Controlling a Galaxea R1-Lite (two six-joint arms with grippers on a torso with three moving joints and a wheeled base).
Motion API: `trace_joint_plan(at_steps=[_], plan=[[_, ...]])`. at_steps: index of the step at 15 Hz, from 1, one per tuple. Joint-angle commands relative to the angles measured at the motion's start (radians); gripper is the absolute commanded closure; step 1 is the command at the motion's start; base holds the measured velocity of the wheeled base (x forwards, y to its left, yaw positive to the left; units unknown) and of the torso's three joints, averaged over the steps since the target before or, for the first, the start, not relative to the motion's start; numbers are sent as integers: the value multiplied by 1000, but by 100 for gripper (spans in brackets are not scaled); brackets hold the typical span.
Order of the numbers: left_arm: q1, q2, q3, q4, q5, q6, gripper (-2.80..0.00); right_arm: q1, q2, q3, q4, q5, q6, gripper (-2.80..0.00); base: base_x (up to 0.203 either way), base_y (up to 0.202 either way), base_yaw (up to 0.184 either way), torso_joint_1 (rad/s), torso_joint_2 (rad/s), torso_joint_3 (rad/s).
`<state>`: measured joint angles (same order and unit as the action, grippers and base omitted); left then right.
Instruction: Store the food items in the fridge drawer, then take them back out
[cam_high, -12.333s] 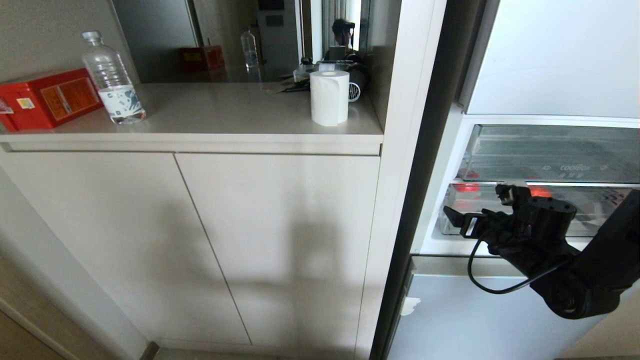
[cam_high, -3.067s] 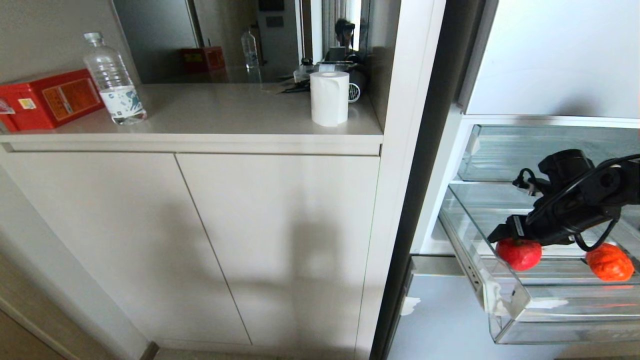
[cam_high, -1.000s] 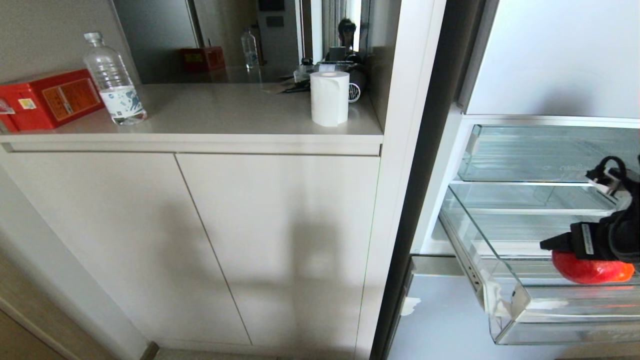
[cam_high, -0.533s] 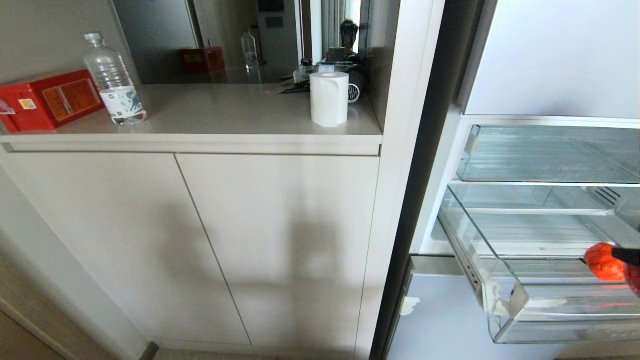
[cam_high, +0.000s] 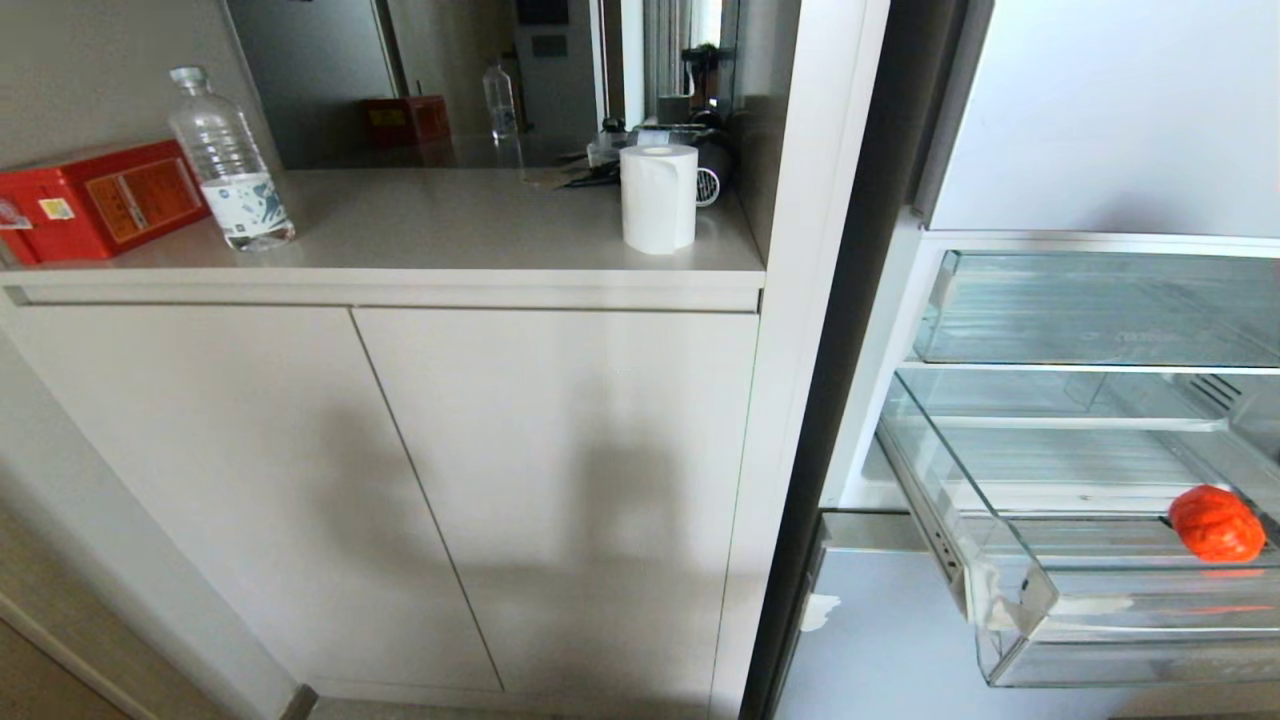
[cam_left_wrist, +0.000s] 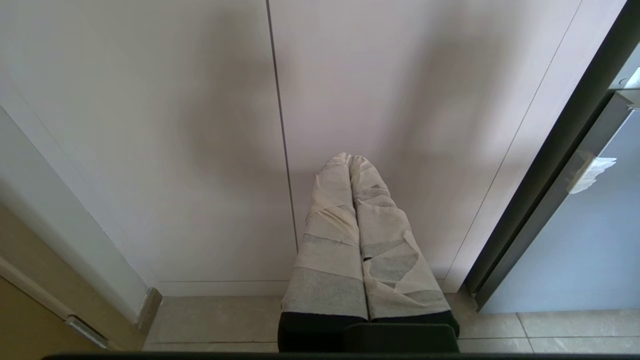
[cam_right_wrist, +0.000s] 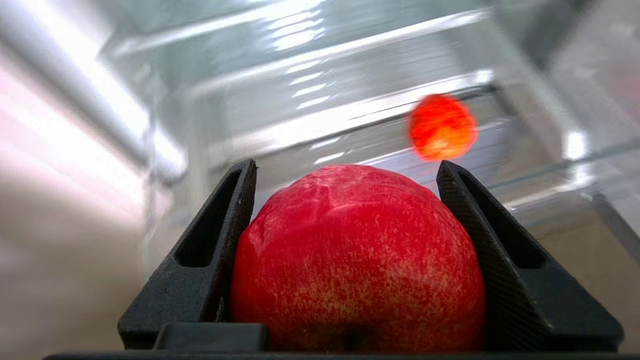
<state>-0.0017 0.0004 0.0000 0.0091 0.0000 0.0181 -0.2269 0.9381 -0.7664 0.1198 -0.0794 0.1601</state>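
Your right gripper (cam_right_wrist: 345, 260) clamps one red fruit (cam_right_wrist: 357, 260), lifted clear of the pulled-out drawer (cam_high: 1040, 610) for removal; the orange one (cam_high: 1216, 523) waits near its right front corner (left gripper (cam_left_wrist: 350, 162) parked, fingers together, by the cabinet (cam_left_wrist: 150, 125)).

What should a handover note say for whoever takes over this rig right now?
Right hand: shut on the red fruit, outside the head view, just off the drawer.
Left hand: shut, empty, parked low before the cabinet doors.
Orange fruit: lies in the pulled-out drawer, near its right side.
Done: one piece grasped and out of the drawer.
Left: set the red fruit down, take out the orange one, probably push the drawer in.
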Motion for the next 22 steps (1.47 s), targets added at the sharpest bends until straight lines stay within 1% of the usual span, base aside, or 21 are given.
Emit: trace_joint_plan(at_steps=[1,4,6,9,11,13,16,19,22], plan=[[0,-2,0,0,0,0,0,-118,29,-10,-40,2,17,0,0,0,0,0,0,0],[0,-2,0,0,0,0,0,-267,81,-17,-192,5,47,0,0,0,0,0,0,0],[0,-2,0,0,0,0,0,-377,150,-47,-307,8,57,0,0,0,0,0,0,0],[0,-2,0,0,0,0,0,-554,216,-118,-410,31,78,0,0,0,0,0,0,0],[0,-2,0,0,0,0,0,-690,233,-177,-437,76,86,0,0,0,0,0,0,0],[0,-2,0,0,0,0,0,-848,252,-247,-446,137,101,0,0,0,0,0,0,0],[0,-2,0,0,0,0,0,-1083,293,-343,-451,232,162,0,0,0,0,0,0,0],[0,-2,0,0,0,0,0,-1285,331,-379,-466,296,201,0,0,0,0,0,0,0],[0,-2,0,0,0,0,0,-1459,376,-370,-541,334,250,0,0,0,0,0,0,0]])
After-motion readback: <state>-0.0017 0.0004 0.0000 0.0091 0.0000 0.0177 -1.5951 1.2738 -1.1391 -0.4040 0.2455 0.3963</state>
